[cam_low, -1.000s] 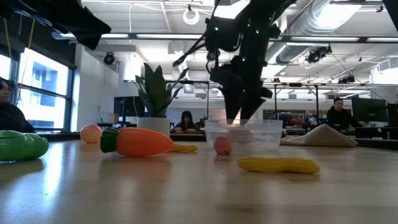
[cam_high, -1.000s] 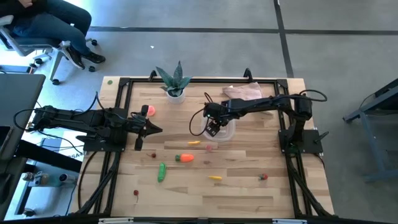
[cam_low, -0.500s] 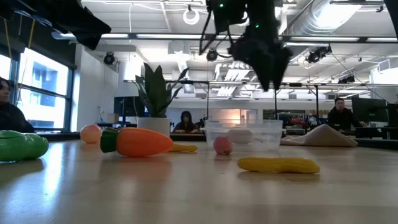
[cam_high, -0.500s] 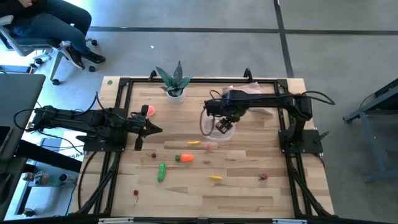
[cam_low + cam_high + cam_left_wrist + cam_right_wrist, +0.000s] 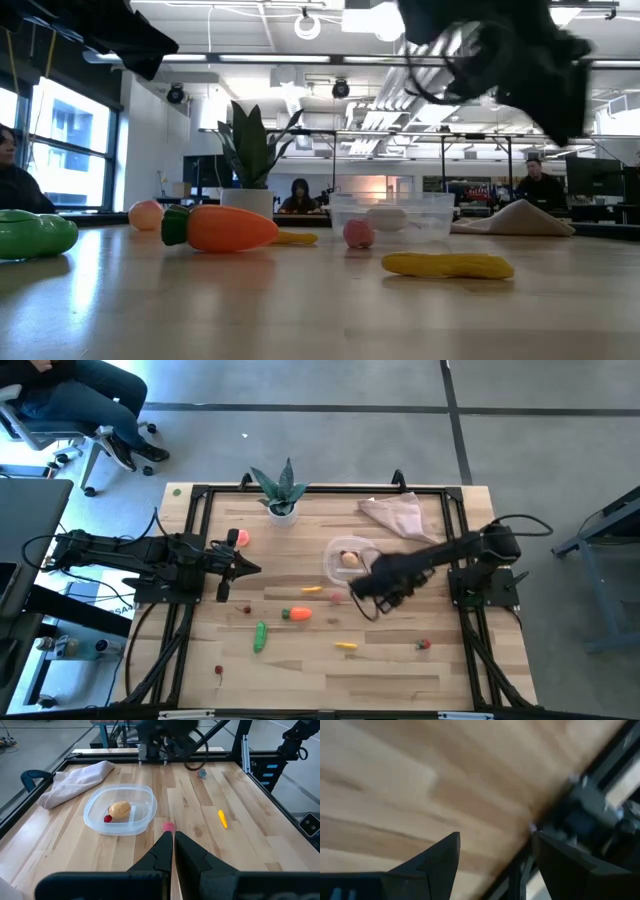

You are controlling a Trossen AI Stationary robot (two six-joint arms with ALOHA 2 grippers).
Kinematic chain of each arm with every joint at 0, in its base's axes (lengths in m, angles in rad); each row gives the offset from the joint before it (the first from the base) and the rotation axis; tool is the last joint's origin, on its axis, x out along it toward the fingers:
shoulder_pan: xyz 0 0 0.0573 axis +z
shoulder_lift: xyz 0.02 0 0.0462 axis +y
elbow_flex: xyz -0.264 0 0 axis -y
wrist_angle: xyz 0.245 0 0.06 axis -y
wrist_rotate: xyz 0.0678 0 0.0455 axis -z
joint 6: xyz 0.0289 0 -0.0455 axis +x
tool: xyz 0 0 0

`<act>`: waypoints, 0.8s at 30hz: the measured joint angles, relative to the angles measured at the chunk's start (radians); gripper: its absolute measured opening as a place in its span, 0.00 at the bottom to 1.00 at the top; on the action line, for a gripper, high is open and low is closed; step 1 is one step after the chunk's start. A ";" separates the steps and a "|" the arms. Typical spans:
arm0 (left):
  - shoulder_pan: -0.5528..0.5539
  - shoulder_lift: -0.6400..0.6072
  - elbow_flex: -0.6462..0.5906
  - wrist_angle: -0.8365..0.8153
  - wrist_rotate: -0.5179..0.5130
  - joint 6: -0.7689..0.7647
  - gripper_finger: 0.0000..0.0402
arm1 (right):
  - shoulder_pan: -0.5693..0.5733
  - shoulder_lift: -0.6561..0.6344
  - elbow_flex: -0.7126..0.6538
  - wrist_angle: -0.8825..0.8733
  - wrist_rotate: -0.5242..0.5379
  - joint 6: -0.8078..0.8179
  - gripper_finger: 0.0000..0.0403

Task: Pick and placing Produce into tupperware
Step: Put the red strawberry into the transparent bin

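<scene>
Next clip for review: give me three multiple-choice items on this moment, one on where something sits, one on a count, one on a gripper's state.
1. Where is the carrot?
A. in the tupperware
B. on the bare table
C. on the cloth

2. How many pieces lie in the tupperware?
A. none
B. two
C. five

3. How is the right gripper?
A. open and empty
B. shut on the cucumber
C. shut on the carrot

Key:
1 B: the high view shows the carrot on the wood, apart from the tupperware.
2 B: the left wrist view shows a beige potato and a red berry inside.
3 A: the right wrist view shows its fingers spread with only table between them.
</scene>
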 joint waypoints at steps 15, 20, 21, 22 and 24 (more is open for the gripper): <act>0.000 0.000 0.000 0.000 0.000 0.000 0.02 | 0.382 -0.057 -0.175 0.102 -0.293 0.476 0.60; 0.000 0.000 0.000 0.000 0.000 0.000 0.02 | 0.449 -0.060 -0.175 0.187 -0.202 0.514 0.60; 0.000 0.000 0.000 0.000 0.000 0.000 0.02 | 0.458 -0.063 -0.175 0.199 -0.177 0.511 0.60; 0.000 0.000 0.000 0.000 0.000 0.000 0.02 | 0.464 -0.065 -0.175 0.219 -0.149 0.502 0.60; 0.000 0.000 0.000 0.000 0.000 0.000 0.02 | 0.470 -0.072 -0.175 0.247 -0.098 0.481 0.60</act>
